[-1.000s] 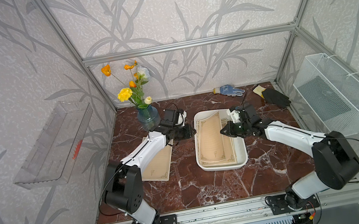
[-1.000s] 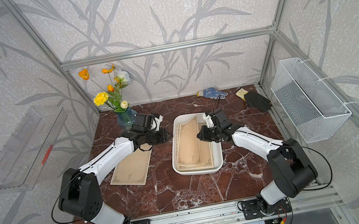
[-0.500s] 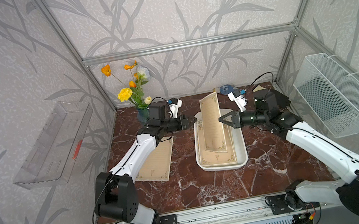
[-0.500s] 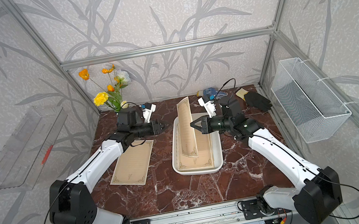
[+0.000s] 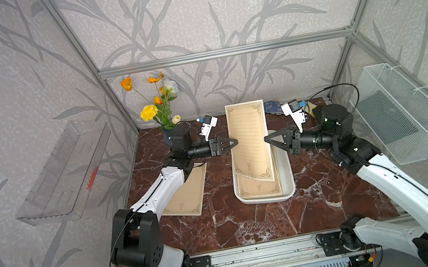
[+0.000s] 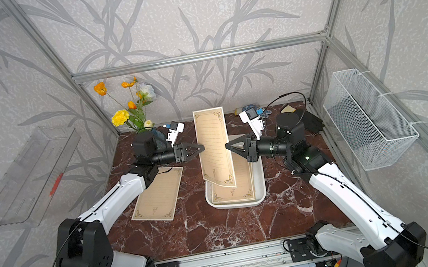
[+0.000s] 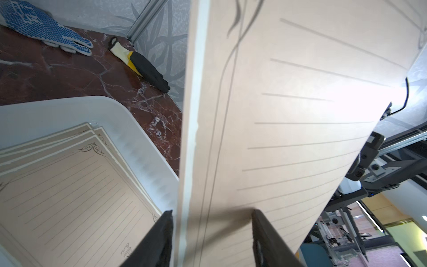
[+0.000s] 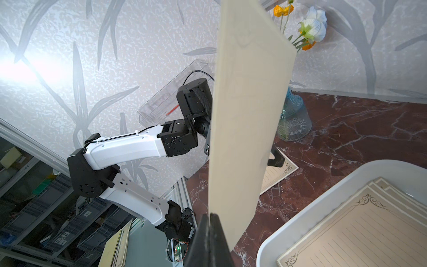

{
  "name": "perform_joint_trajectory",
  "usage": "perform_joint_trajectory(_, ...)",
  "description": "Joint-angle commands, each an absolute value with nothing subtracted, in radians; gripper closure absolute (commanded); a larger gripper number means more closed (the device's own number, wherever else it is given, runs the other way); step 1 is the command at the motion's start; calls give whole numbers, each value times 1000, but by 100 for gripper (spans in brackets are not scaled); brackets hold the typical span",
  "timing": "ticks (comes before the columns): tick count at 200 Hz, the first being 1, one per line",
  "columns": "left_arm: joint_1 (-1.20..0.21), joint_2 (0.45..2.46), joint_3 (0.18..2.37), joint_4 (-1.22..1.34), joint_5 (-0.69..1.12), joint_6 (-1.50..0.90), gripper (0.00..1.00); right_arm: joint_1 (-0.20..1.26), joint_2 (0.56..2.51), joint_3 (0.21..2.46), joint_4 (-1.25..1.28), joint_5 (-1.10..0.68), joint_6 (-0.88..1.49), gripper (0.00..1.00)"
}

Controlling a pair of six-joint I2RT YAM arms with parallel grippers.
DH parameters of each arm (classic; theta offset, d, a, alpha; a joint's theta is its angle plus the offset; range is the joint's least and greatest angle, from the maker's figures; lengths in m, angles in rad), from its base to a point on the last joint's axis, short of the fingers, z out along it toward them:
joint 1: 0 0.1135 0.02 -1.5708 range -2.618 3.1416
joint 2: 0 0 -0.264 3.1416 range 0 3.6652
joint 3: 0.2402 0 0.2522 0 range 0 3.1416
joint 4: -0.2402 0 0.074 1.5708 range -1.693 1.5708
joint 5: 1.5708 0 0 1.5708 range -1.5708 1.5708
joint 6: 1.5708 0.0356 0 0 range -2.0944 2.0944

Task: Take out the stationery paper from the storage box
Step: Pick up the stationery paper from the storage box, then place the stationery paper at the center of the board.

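Marble surface [image 5: 252,222], leaf-print walls all round. In both top views one stationery sheet [image 5: 249,139] stands upright over the storage box [image 5: 287,177]. Its lower end is above the stack [image 5: 259,188] still in the box; cannot tell if they touch. Left hand [image 5: 235,143] at the sheet's left edge, right hand [image 5: 266,139] at its right edge. A loose sheet [image 5: 185,195] lies flat on the surface left of the box.

Left wrist: left hand [image 7: 211,211] spread, sheet edge [image 7: 288,115] between the fingers, no clear squeeze. Box wall [image 7: 138,143] and stack [image 7: 69,185] below. Blue-dotted glove [image 7: 46,30] and black glove [image 7: 147,69] lie by the back wall.

Right wrist: right hand [image 8: 210,216] pressed together, pinching the sheet's edge [image 8: 249,104]. Box rim [image 8: 300,212] and stack [image 8: 358,231] beside it, glass vase [image 8: 293,120] behind.
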State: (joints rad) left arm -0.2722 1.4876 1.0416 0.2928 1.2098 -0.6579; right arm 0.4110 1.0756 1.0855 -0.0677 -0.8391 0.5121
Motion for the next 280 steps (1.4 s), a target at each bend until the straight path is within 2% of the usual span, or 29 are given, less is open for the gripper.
perform_joint_trajectory(1, -272, 1499, 1030, 461, 1287, -774, 59, 405, 1054, 1081, -26, -854, 522, 100)
perform_joint_trajectory(29, -267, 1489, 1034, 476, 1296, -804, 86, 394, 1054, 1066, -59, -816, 512, 100)
perform_joint_trajectory(50, -258, 1460, 1037, 394, 1279, -739, 95, 369, 1058, 1049, -80, -785, 517, 100)
perform_joint_trajectory(77, -230, 1424, 1055, 252, 1239, -640, 96, 344, 1068, 1027, -83, -754, 540, 100)
perform_joint_trajectory(87, -219, 1412, 1058, 225, 1223, -625, 100, 342, 1080, 1028, -94, -741, 541, 100)
perform_joint_trajectory(136, -141, 1334, 1096, -109, 1075, -399, 100, 363, 1156, 1001, -72, -678, 622, 100)
perform_joint_trajectory(184, -2, 1349, 1146, -418, 973, -293, 100, 542, 1327, 1071, -91, -517, 677, 100)
perform_joint_trajectory(224, 75, 1398, 1162, -617, 888, -208, 98, 658, 1538, 1178, -25, -509, 715, 100)
perform_joint_trajectory(257, 104, 1457, 1208, -758, 760, -77, 91, 671, 1700, 1269, 14, -528, 721, 100)
perform_joint_trajectory(280, 121, 1533, 1270, -857, 676, -23, 90, 673, 1832, 1330, 33, -567, 755, 100)
